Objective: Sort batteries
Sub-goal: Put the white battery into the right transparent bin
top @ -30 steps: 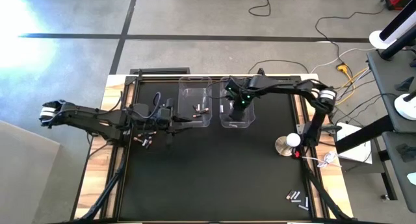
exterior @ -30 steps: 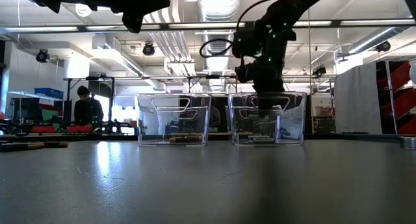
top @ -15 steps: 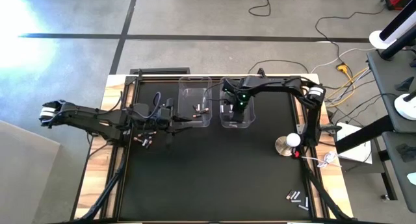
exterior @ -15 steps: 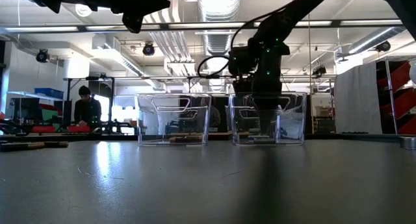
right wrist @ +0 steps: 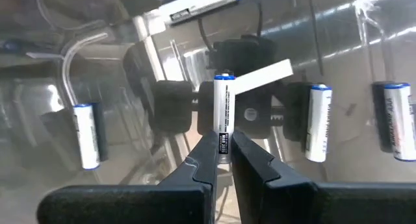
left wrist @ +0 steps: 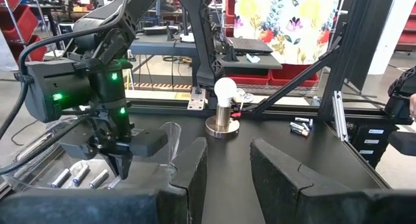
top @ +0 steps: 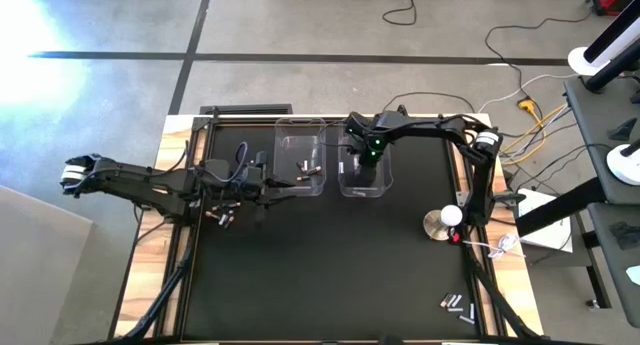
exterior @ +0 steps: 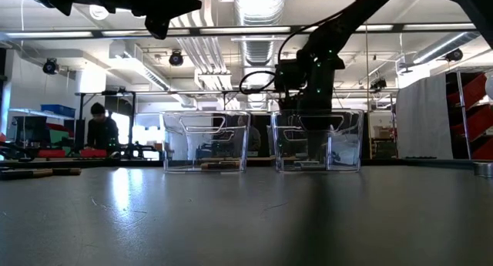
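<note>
A silvery-white battery [right wrist: 224, 115] stood pinched by its lower end between the right gripper [right wrist: 224, 154] fingers, clamped tight on it, held inside the right-hand clear bin [top: 362, 187]. Through that bin's wall the right wrist view showed at least four more white batteries lying about it, one of them at [right wrist: 85, 136]. The left-hand clear bin [top: 300, 145] held two or three dark ones [top: 309, 170]. A small cluster of batteries [top: 220, 216] lay on the black mat by the left arm, count unclear, and about four more [top: 457, 305] sat near the mat's near right corner. The right arm reached in from the table's right edge, elbow bent, wrist tipped down over its bin. The left gripper [left wrist: 226, 160] hung level just beside the left bin, fingers parted with nothing between them. A round disc with a white bulb [top: 443, 223] stood at the right.
</note>
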Motion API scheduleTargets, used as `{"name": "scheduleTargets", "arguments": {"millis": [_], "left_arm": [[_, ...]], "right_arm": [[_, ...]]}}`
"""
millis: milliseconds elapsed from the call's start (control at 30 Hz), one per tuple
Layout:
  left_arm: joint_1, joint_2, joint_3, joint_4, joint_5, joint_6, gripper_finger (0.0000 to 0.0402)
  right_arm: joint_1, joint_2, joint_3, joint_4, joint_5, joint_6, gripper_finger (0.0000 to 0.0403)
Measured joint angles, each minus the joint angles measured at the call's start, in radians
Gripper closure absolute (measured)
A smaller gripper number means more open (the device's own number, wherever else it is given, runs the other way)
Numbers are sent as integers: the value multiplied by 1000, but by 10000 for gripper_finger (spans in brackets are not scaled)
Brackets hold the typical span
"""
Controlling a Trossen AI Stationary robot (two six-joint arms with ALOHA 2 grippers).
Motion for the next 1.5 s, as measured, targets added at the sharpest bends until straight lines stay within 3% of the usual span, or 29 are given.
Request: {"name": "scheduleTargets", "arguments": {"millis": [533,1500], "left_arm": [[0,1,0,0,0,0,303],[-7,-1,0,7,0,14,303]], "right_arm": [[1,0,-39,83,77,-90,381],[-4,1,-107,148,50,-32,366]]}}
